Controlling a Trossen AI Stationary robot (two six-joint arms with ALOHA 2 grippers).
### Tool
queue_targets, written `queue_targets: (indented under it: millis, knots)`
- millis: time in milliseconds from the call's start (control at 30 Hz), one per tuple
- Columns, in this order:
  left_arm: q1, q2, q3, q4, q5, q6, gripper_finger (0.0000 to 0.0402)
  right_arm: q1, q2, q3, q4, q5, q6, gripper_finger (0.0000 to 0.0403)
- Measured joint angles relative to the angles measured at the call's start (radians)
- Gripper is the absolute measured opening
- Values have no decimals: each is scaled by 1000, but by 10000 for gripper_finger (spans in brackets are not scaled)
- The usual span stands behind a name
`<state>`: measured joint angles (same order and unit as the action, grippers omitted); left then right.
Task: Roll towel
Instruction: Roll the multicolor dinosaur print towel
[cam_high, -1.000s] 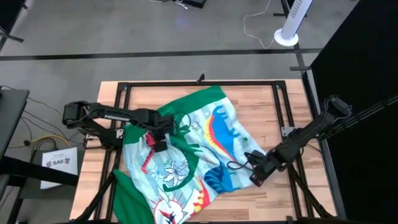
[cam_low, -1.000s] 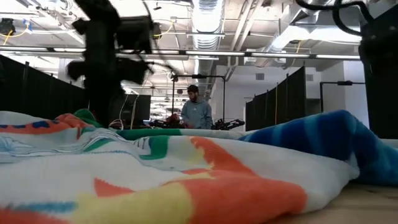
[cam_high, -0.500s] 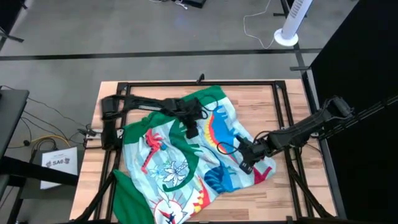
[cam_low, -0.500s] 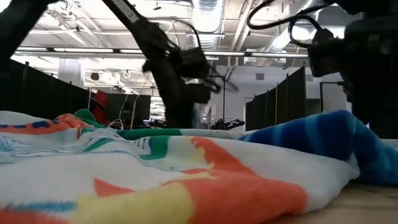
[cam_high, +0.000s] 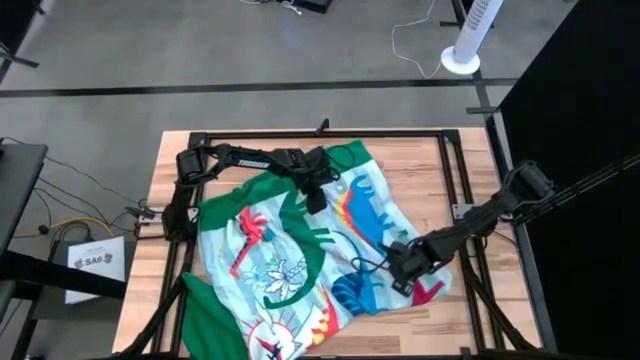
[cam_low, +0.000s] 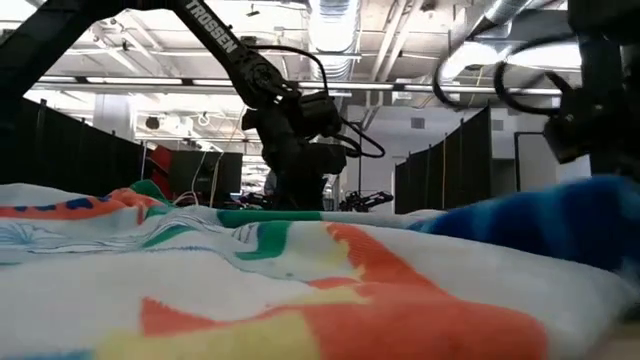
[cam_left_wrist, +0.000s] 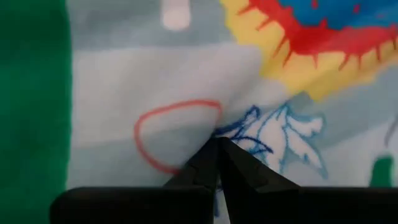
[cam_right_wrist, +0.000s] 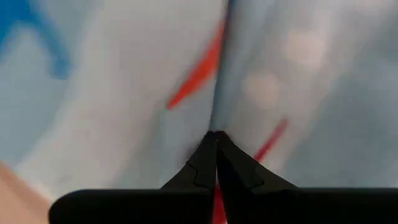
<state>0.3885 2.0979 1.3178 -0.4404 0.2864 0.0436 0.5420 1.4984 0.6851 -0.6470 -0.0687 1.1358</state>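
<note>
Two dark grippers pressed into the large green beach towel (cam_high: 300, 260) with its light-blue tropical print, rumpled across the wooden table (cam_high: 420, 165). Left gripper (cam_high: 314, 195), at twelve o'clock on the cloth, had fingers pinched together. Right gripper (cam_high: 403, 272), at four o'clock, was likewise clenched.

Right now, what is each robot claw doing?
Left gripper: shut, pinching the big soft green and light-blue printed towel.
Right gripper: shut, pinching the same towel.
</note>
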Motion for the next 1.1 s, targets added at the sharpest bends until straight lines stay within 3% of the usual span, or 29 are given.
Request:
queue_targets:
  millis: [100,200,367,467,600,800,967,1100]
  knots:
    - [-3,-31,-6,-22,62,36,3,-37,-101,-11,-184,5,17,0]
    - [-14,-82,-13,-96,81,88,3,-108,-214,-5,-264,74,-2,0]
    - [-41,-190,-10,-193,104,157,3,-221,-302,-5,-214,187,-171,0]
    - [-66,-241,-10,-199,85,139,3,-344,-276,-7,-140,240,-313,0]
    - [-97,-307,-8,-186,65,50,3,-530,-199,-6,61,234,-543,0]
    - [-208,-330,-21,-250,66,-30,4,-719,4,-3,295,107,-771,0]
    - [-315,-330,-145,-229,71,-74,4,-818,96,7,249,132,-835,0]
    - [-348,-330,-292,-127,75,-157,4,-871,18,9,114,216,-816,0]
